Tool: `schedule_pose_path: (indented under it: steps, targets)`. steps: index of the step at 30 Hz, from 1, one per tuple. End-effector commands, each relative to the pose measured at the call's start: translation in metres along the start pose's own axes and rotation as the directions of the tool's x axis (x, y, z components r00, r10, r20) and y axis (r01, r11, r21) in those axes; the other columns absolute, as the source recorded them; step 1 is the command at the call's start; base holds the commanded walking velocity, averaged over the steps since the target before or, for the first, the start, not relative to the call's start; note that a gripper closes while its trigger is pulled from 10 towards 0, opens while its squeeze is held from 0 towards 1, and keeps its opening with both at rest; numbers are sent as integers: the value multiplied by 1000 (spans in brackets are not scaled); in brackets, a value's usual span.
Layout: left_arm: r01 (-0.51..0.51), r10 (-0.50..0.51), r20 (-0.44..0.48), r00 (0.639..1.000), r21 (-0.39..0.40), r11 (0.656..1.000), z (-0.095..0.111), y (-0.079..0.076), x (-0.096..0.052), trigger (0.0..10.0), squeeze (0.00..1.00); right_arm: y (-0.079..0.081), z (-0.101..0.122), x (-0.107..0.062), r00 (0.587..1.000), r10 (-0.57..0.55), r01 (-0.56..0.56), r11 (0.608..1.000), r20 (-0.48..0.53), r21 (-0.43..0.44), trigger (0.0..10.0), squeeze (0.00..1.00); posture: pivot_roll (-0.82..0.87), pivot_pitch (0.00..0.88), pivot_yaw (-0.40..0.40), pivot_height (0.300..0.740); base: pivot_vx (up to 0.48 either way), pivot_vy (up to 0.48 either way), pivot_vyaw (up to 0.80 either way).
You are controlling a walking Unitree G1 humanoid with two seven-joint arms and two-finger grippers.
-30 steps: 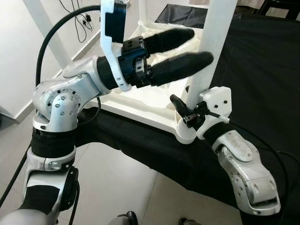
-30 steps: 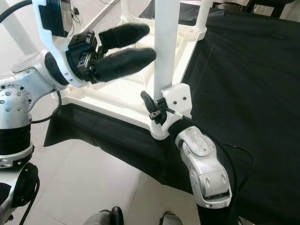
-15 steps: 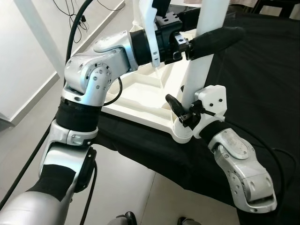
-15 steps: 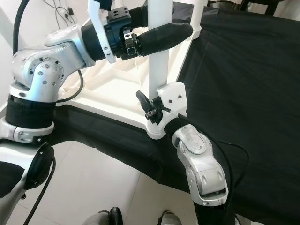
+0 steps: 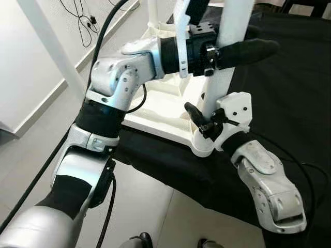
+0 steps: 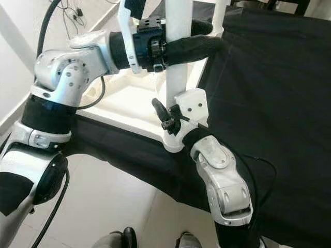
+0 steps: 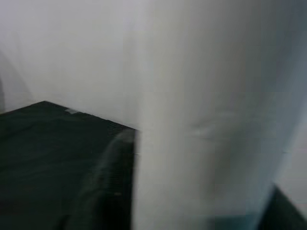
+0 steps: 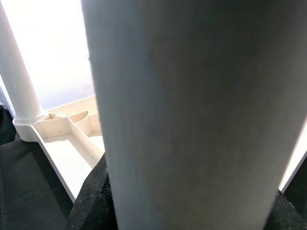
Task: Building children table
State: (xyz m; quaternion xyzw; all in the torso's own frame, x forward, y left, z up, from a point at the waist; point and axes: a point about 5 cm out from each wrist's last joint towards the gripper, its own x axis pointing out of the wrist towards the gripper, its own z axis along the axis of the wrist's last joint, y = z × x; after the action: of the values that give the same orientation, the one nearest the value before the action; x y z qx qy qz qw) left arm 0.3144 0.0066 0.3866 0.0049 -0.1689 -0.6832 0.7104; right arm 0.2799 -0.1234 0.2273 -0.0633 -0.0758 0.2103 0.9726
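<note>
Both my grippers are on the nearest white table leg (image 5: 227, 36), which stands upright in the corner socket of the overturned white tabletop (image 5: 155, 111).

My left gripper (image 5: 248, 49) reaches across from the left and clasps the leg high up, one long black finger (image 5: 253, 47) wrapped over its near side. My right gripper (image 5: 204, 121) clamps the same leg low down, just above the corner socket; in the right wrist view the leg (image 8: 192, 115) sits tight between the black pads. The tabletop lies upside down on a black cloth (image 5: 289, 88), with other white legs (image 6: 222, 15) standing at its far corners.
</note>
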Motion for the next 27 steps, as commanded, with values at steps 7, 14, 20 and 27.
schedule_pose_path:
  steps: [7,14,20,27]
  targets:
    - [-39,40,-122,992,9,999,-32,5,11,0,0,17,-40,0,974,81,-65,994,-211,84,10000,0,-14,243,74,740,0,0,0]
    - [-33,36,-126,991,26,999,-26,-1,24,0,0,14,-37,4,974,105,-88,992,-203,93,10000,518,-15,238,72,740,0,0,0]
    - [-4,7,-98,995,33,999,-6,-18,43,0,0,-7,-19,19,961,233,-230,972,-149,36,10000,1000,-24,239,71,740,0,0,0]
    - [6,-4,-76,997,26,1000,-1,-19,48,0,0,-44,1,42,928,362,-365,931,-90,-16,10000,0,-27,238,70,740,0,0,0]
